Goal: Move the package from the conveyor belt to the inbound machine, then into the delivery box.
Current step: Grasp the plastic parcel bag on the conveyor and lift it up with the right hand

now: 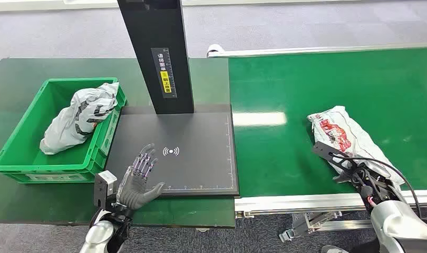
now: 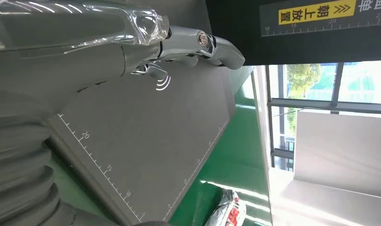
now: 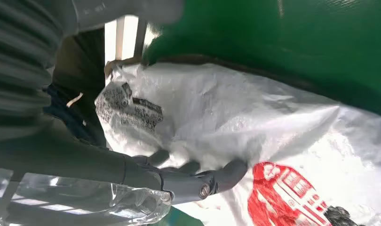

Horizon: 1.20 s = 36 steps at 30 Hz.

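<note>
Right hand [image 3: 179, 181] closing fingers on white package [image 1: 344, 134], not yet lifted off conveyor belt [image 1: 306, 89]. Left hand [image 1: 139, 179] released, spread over inbound machine [image 1: 201, 158]. Scanning and delivery box [image 1: 27, 153] remaining.

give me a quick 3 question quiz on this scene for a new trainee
1. True or false: the green bin already holds a grey bag.
2. Which hand is at the white and red package on the conveyor belt: A) left B) right?
3. Fill in: the left hand hovers open over the black ____.

Key
1. True
2. B: the right hand has its fingers on the package.
3. scanner pad
</note>
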### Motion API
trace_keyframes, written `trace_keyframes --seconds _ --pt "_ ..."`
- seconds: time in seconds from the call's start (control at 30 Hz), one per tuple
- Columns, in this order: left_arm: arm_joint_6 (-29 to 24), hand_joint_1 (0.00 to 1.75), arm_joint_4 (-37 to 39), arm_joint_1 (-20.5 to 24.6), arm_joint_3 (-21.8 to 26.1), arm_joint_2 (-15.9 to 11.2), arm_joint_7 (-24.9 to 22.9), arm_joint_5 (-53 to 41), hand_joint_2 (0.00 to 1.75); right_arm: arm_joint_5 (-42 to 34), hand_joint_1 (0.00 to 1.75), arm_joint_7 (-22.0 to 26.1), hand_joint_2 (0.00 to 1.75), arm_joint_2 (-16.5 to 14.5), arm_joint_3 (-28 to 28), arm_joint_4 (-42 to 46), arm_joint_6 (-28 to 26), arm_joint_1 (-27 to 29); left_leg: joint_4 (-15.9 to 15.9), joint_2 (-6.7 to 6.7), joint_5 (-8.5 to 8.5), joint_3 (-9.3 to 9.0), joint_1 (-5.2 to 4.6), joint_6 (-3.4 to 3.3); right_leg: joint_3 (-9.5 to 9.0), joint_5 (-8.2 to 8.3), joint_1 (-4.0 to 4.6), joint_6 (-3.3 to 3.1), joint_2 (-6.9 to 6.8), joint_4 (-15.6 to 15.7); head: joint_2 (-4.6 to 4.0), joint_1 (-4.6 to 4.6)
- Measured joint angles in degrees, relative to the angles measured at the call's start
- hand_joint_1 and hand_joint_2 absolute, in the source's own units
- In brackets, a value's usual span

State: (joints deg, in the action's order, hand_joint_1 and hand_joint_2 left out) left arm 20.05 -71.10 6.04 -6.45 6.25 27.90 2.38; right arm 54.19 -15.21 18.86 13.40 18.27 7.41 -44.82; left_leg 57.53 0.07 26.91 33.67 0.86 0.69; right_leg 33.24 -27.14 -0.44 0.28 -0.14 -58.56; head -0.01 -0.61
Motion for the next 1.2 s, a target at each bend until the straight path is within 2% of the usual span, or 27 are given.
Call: trace_keyframes --seconds 0.07,0.2,0.27,0.4,0.43,0.47,0.5,0.53,0.57,0.6,0.77,0.93,1.13,1.2 --pt "-0.01 0.00 0.01 0.00 0.00 0.00 0.03 0.00 1.75 0.33 0.75 -0.02 1.75 -0.02 0.08 0.00 0.24 0.02 0.00 0.00 0.00 0.00 0.00 0.00 0.00 0.00 0.00 0.00 0.00 0.00 -0.01 0.00" --pt "-0.11 0.00 0.20 0.10 0.00 0.00 0.08 -0.01 1.75 1.45 1.04 -0.18 1.75 -0.03 0.36 0.00 1.88 0.01 0.00 0.00 0.00 -0.01 0.00 0.00 0.00 0.00 0.00 0.00 0.00 0.00 -0.01 0.00" --pt "-0.12 0.00 0.26 0.13 0.00 0.00 0.08 -0.02 1.75 1.66 1.08 -0.18 1.75 -0.02 0.39 0.00 2.16 -0.01 0.00 0.00 0.00 -0.01 0.00 0.00 -0.01 0.00 0.00 0.00 0.00 0.00 -0.01 0.00" --pt "-0.12 0.00 0.26 0.13 0.00 0.00 0.08 -0.02 1.75 1.66 1.08 -0.18 1.75 -0.02 0.39 0.00 2.16 -0.01 0.00 0.00 0.00 -0.01 0.00 0.00 -0.01 0.00 0.00 0.00 0.00 0.00 -0.01 0.00" --pt "-0.12 0.00 0.27 0.13 0.00 0.00 0.08 -0.02 1.75 1.67 1.00 -0.18 1.75 -0.02 0.40 0.00 2.17 -0.01 0.00 0.00 0.00 -0.01 0.00 0.00 -0.01 0.00 0.00 0.00 0.00 0.00 -0.01 0.00" --pt "-0.14 0.00 0.39 0.25 0.00 -0.01 0.11 -0.02 1.75 2.00 1.09 -0.15 1.75 -0.02 0.55 0.00 2.48 -0.11 0.00 0.00 0.00 -0.01 0.00 0.00 -0.01 0.00 0.00 0.00 0.00 0.00 0.00 -0.01" --pt "-0.15 0.00 0.55 0.42 0.00 -0.01 0.17 -0.02 1.75 2.47 1.26 -0.02 1.75 -0.01 0.77 0.00 2.97 -0.24 0.00 0.00 0.00 -0.01 0.00 0.00 -0.01 0.00 0.00 0.00 0.00 0.00 0.00 -0.01" --pt "-0.17 0.00 0.84 0.76 0.00 -0.02 0.28 -0.02 1.75 3.23 1.42 0.18 1.75 -0.01 1.23 0.00 3.78 -0.45 0.00 0.00 0.00 -0.02 0.00 0.00 -0.02 0.00 0.00 0.00 -0.01 0.00 0.00 -0.01" --pt "-0.19 0.00 1.21 1.20 0.00 -0.03 0.39 -0.02 1.75 4.10 1.67 0.50 1.75 0.00 1.82 0.00 4.73 -0.65 0.00 0.00 0.00 -0.02 0.00 0.00 -0.03 0.00 0.00 0.00 -0.01 0.00 -0.01 -0.01" --pt "-0.19 0.00 1.49 1.56 0.00 -0.04 0.47 -0.02 1.75 4.66 1.75 0.81 1.75 -0.01 2.31 0.00 5.40 -0.76 0.00 0.00 0.00 -0.03 0.00 0.00 -0.03 0.00 0.00 0.00 -0.01 0.00 0.00 -0.01" --pt "-0.30 0.00 1.88 2.05 0.00 -0.06 0.54 -0.03 1.75 5.39 1.75 1.68 1.75 -0.18 3.24 0.00 5.19 -0.79 0.00 0.00 0.00 -0.01 0.00 0.00 -0.02 0.00 0.00 0.00 0.00 0.00 -0.01 0.00" --pt "-0.80 0.00 1.30 1.31 0.03 -0.18 0.53 -0.05 1.75 4.91 1.75 3.32 1.75 -1.01 3.21 0.07 0.32 -0.80 -0.01 0.01 0.00 0.01 0.00 0.00 -0.03 0.00 0.00 0.00 0.00 -0.01 -0.01 -0.01" --pt "-1.09 0.00 -1.37 -0.76 0.52 -0.28 0.39 0.28 1.75 2.82 1.75 8.62 1.75 -2.39 1.74 1.50 -7.00 -0.98 -0.01 0.00 0.00 0.01 0.00 0.00 -0.03 0.00 0.01 0.00 0.00 -0.01 -0.01 0.00" --pt "-1.30 0.00 -2.50 -1.57 0.83 -0.33 0.30 0.53 1.75 1.44 1.75 12.09 1.75 -2.96 0.80 2.52 -9.69 -0.99 -0.01 0.02 0.00 0.02 0.00 0.00 -0.02 0.00 0.01 0.00 0.00 -0.02 0.00 0.00"
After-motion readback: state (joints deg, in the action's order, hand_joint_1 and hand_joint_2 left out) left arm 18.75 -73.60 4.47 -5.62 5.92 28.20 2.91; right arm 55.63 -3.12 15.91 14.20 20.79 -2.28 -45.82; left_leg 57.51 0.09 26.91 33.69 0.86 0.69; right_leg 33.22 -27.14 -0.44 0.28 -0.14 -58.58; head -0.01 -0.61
